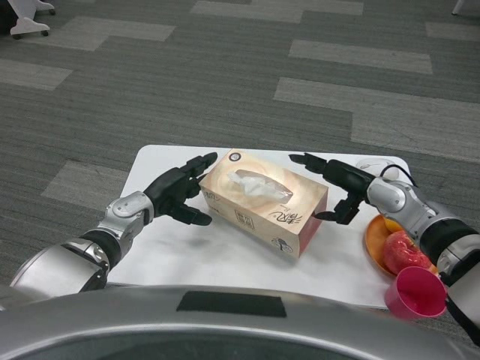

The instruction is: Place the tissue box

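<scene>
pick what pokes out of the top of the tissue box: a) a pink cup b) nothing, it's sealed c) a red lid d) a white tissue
d: a white tissue sticks up from the opening in the top of the tissue box, which sits on the white table between the left hand and the right hand.
</scene>
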